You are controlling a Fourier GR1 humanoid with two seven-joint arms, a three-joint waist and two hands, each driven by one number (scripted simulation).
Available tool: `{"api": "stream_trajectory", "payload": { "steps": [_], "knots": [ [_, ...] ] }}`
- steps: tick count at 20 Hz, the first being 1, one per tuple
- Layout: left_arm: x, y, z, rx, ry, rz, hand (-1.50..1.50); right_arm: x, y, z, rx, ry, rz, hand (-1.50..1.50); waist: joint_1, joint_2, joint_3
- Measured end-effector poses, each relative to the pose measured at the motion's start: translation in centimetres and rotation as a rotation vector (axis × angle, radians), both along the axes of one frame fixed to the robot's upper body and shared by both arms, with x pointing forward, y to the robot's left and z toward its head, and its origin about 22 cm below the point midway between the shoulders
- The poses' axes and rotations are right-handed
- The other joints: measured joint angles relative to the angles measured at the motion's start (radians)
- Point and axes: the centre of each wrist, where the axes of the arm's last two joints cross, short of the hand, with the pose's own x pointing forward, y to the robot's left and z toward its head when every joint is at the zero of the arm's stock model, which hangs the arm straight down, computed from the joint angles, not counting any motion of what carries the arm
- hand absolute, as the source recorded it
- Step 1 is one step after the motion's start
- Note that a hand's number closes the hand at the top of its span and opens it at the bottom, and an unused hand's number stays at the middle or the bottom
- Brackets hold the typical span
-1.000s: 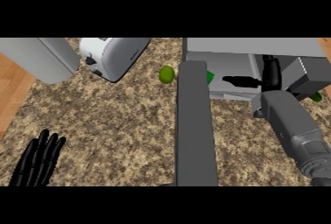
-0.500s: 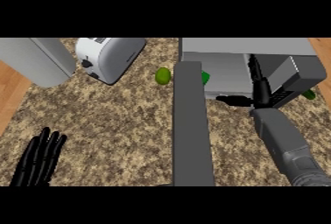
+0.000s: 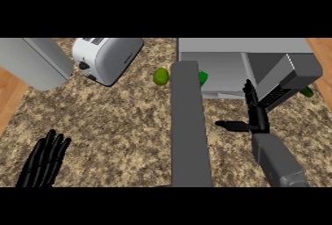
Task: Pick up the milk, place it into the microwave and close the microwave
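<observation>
The grey microwave stands at the back right with its door swung open towards me, seen edge-on as a long grey bar. Inside, at the left, a green-topped milk carton is partly hidden by the door. My right hand is open just in front of the opening, fingers straight and pointing forward, thumb out to the left, holding nothing. The fingertips are well to the right of the carton. My left hand rests open at the lower left on the counter.
A white toaster sits at the back, with a grey upright object left of it. A green fruit lies left of the door, and another right of the microwave's control panel.
My right hand has drawn back from the microwave towards me. The carton stays in the microwave. The left hand has hardly moved.
</observation>
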Motion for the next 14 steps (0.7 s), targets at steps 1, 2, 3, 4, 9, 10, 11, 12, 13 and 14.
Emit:
{"api": "stream_trajectory", "payload": {
  "steps": [1,2,3,4,9,10,11,12,13,14],
  "knots": [
    [-0.2,-0.3,0.1,-0.001,0.004,-0.014,-1.5,-0.4,0.0,-0.3,0.017,0.007,-0.002,-1.5,-0.003,0.0,0.001],
    [0.0,-0.4,0.0,-0.004,0.006,-0.032,-1.5,-1.3,0.2,-1.1,0.031,0.014,-0.002,-1.5,-0.005,0.001,0.001],
    [0.2,-0.7,0.2,-0.005,0.005,-0.044,-1.5,-2.1,0.2,-1.8,0.045,0.019,-0.003,-1.5,-0.007,0.001,0.002],
    [0.4,-0.9,0.3,-0.006,0.005,-0.063,-1.5,-2.7,-0.1,-2.2,0.056,0.023,-0.006,-1.5,-0.009,0.002,0.002],
    [1.3,-1.2,-0.4,-0.002,0.03,-0.189,1.5,-6.7,-0.3,-4.8,0.141,0.041,0.037,-1.5,-0.019,0.002,0.002],
    [1.5,-1.3,-0.4,0.013,0.035,-0.211,1.5,-7.3,-0.6,-5.0,0.155,0.038,0.041,-1.5,-0.02,0.001,0.002],
    [1.8,-1.6,-0.4,0.029,0.039,-0.229,1.5,-8.1,-0.8,-5.3,0.164,0.043,0.046,-1.5,-0.021,0.002,0.002],
    [1.8,-2.0,-0.1,0.038,0.041,-0.251,1.5,-8.6,-0.6,-5.6,0.175,0.041,0.054,-1.5,-0.019,0.002,0.002],
    [2.0,-2.3,-0.3,0.051,0.041,-0.264,1.5,-9.1,-0.8,-5.7,0.183,0.036,0.059,-1.5,-0.019,0.002,0.003],
    [2.1,-2.3,-0.4,0.061,0.032,-0.274,1.5,-9.8,-0.7,-6.0,0.195,0.033,0.062,-1.5,-0.019,0.002,0.002]
  ]
}}
